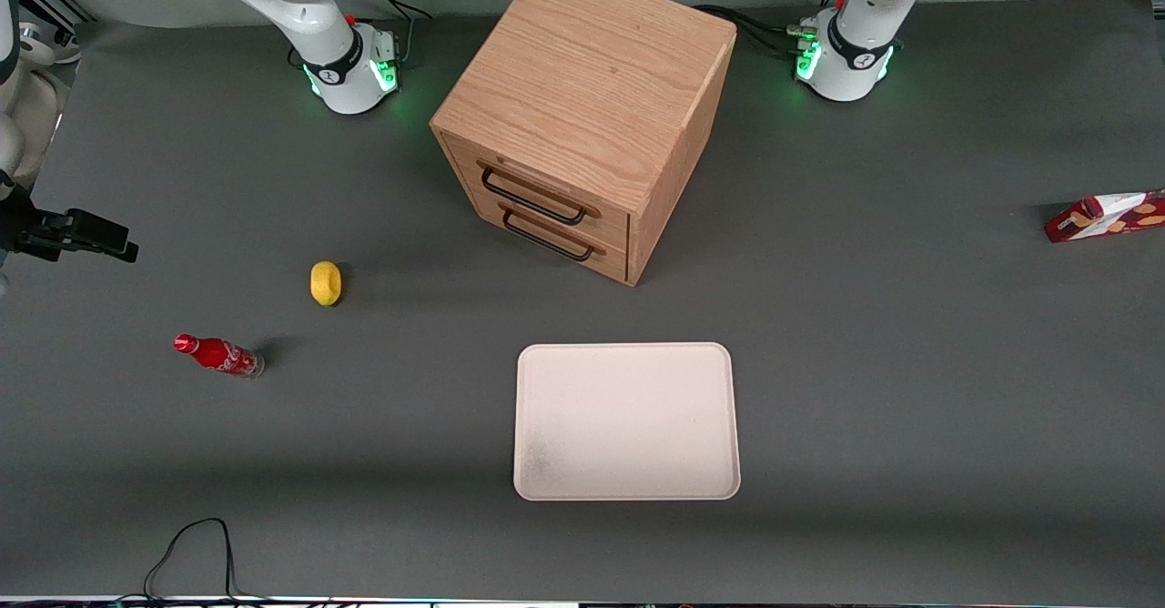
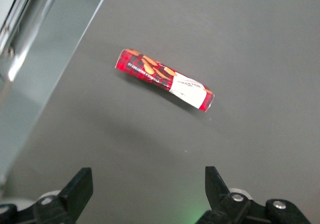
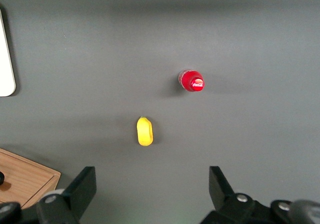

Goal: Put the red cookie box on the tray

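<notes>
- My pincer (image 2: 147, 194): spread wide, holding nothing, hanging above bare table (image 2: 260, 43) with the carton well clear of both fingertips (image 2: 80, 181).
- Red cookie box (image 2: 165, 79): lying flat on the table at the working arm's end, close to the table edge, askew to my finger line; white panel toward one end, cookie pictures toward the other.
- Handling, as I judge it: a light, thin cardboard carton, stiff along its length but easily dented; the glossy faces may slip. Best taken across the narrow width near mid-length, with a modest squeeze, after turning the wrist to square up with its long sides.
- Tray (image 1: 626, 421): bare, nearer the front camera than the wooden drawer cabinet (image 1: 582, 107), well apart from the box.
- Views compared: the wrist view gives the whole box and its angle, but no tray; the front view gives the tray and the span between them, cuts the box (image 1: 1106, 216) off at the frame edge, and does not show my pincer at all.
</notes>
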Available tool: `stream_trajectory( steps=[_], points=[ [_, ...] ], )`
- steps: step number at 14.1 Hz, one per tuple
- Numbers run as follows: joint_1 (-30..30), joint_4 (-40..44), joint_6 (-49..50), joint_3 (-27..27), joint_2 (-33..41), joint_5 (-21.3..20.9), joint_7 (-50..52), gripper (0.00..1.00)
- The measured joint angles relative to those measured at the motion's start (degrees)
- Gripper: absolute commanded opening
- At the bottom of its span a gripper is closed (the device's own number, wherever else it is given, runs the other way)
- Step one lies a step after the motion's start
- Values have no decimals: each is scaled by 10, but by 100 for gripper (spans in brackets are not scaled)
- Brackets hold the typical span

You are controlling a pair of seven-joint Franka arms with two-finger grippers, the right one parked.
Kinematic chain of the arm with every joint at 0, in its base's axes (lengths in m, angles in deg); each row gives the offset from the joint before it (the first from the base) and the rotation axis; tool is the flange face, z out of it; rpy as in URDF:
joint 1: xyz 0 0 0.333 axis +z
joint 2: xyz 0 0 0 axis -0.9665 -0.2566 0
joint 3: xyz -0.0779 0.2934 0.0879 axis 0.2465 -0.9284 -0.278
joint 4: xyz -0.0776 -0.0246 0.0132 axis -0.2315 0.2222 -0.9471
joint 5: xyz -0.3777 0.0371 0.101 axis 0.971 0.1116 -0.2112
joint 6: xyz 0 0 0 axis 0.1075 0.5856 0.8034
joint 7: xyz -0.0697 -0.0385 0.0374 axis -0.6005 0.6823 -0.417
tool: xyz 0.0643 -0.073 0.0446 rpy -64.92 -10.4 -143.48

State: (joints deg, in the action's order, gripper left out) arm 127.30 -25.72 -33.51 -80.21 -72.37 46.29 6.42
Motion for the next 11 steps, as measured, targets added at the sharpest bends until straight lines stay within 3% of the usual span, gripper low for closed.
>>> stream_trajectory(
  steps=[6,11],
  points=[
    [10,0,-69,0,-22,17,351,100],
    [10,-9,-107,3,-70,30,412,100]
  ],
)
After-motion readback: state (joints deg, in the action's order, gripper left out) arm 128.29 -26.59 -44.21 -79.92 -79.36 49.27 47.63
